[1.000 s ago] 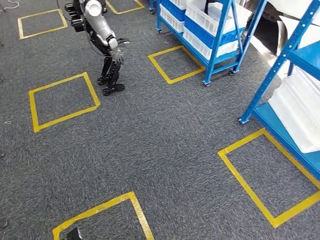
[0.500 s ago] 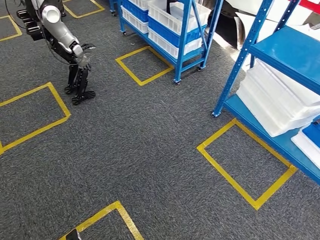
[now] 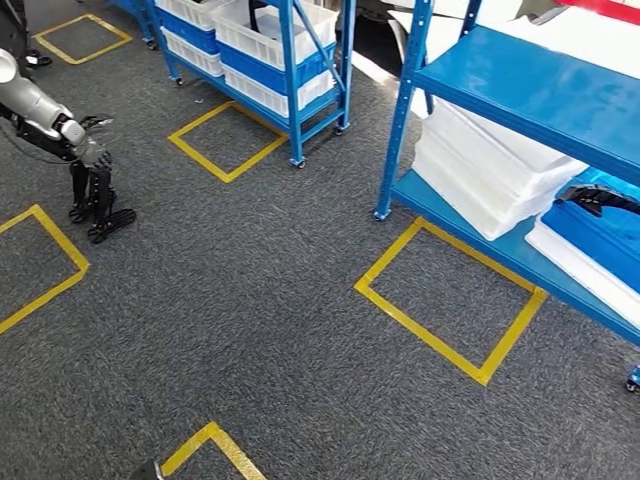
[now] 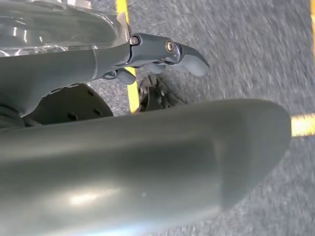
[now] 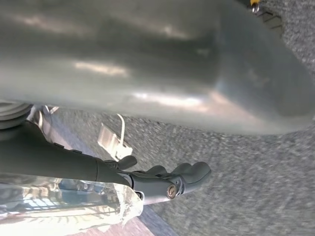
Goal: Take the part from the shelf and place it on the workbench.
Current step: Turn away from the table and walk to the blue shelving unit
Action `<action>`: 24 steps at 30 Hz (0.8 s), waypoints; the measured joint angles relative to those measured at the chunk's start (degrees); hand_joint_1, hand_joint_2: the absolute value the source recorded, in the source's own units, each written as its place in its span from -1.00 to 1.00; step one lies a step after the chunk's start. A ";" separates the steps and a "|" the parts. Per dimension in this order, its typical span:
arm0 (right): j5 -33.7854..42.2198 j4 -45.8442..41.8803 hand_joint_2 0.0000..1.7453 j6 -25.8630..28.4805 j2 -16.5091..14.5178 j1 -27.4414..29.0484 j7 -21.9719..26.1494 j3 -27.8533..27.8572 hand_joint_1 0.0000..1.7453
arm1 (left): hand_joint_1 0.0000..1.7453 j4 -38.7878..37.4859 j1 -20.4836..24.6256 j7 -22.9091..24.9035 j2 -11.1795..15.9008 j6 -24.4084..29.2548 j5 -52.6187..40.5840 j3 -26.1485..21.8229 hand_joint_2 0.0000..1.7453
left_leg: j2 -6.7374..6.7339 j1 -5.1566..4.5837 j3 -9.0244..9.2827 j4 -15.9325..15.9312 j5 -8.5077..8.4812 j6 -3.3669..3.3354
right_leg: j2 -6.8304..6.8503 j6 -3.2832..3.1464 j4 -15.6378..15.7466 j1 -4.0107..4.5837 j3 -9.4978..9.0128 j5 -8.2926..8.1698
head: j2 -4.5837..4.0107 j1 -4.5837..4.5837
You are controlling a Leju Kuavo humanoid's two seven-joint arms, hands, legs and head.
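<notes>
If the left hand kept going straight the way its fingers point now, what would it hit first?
Probably the carpet. The left hand hangs fingers-down over the floor, nothing visible beneath it, though depth is unclear.

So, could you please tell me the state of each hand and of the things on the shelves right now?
left hand: hangs over the carpet, fingers apart, holds nothing.
right hand: fingers stretched out, holds nothing.
dark part: lies on the near shelf, lower level, not yet taken.
white trays: stacked on that same level.
white bins: sit in the far shelf.
</notes>
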State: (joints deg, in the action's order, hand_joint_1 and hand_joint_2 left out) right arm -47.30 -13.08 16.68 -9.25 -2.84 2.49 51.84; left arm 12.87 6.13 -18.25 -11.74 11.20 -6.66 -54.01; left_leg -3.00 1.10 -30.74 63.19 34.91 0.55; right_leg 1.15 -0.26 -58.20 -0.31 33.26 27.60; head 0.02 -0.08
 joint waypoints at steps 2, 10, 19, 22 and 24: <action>-0.02 0.00 -1.00 0.00 -0.03 -0.12 0.00 0.00 -1.00 | -1.00 0.00 -0.16 -0.02 0.03 -0.04 -0.03 -0.02 -1.00 | 1.94 -0.07 -3.91 7.77 3.28 -0.08 | -1.54 -0.37 0.01 0.09 -0.06 0.08 | 0.00 -0.12; -0.20 0.08 -1.00 0.00 -0.23 0.05 -0.08 -0.02 -1.00 | -1.00 0.00 -0.22 0.07 0.18 -0.10 -0.07 -0.07 -1.00 | 7.10 -0.01 -1.86 -3.01 -5.90 -1.21 | -7.96 0.43 -0.35 0.10 -0.77 0.77 | 0.01 -0.07; -0.52 0.14 -1.00 -0.04 -0.20 0.00 -0.24 -0.11 -1.00 | -1.00 0.00 -0.33 0.14 0.10 -0.21 -0.03 -0.09 -1.00 | 1.34 0.12 -0.68 -4.16 -5.41 -2.54 | -1.49 3.14 -15.98 -0.53 7.71 7.13 | 0.02 0.28; -0.74 0.14 -1.00 -0.04 -0.16 0.20 -0.24 -0.20 -1.00 | -1.00 0.00 -0.30 0.17 0.09 -0.21 -0.03 -0.09 -1.00 | -0.38 0.16 0.15 -4.18 -4.75 -2.08 | 0.00 3.18 -8.07 -0.62 4.00 1.95 | 0.02 0.28; -0.84 0.14 -1.00 -0.04 -0.14 0.01 -0.23 -0.23 -1.00 | -1.00 0.00 -0.30 0.17 0.07 -0.21 -0.03 -0.09 -1.00 | -1.39 -0.10 0.70 -4.22 -4.24 -1.45 | 1.87 2.52 -1.78 -0.13 0.98 -0.24 | 0.02 0.25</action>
State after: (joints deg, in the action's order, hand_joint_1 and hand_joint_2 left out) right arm -48.14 -12.94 16.63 -9.39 -2.83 2.26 51.62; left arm 12.87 5.84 -18.08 -11.67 10.99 -6.69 -54.10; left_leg -4.39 1.00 -30.05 58.98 30.67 -0.90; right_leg 3.02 2.26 -59.98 -0.44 34.24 27.37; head 0.04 0.16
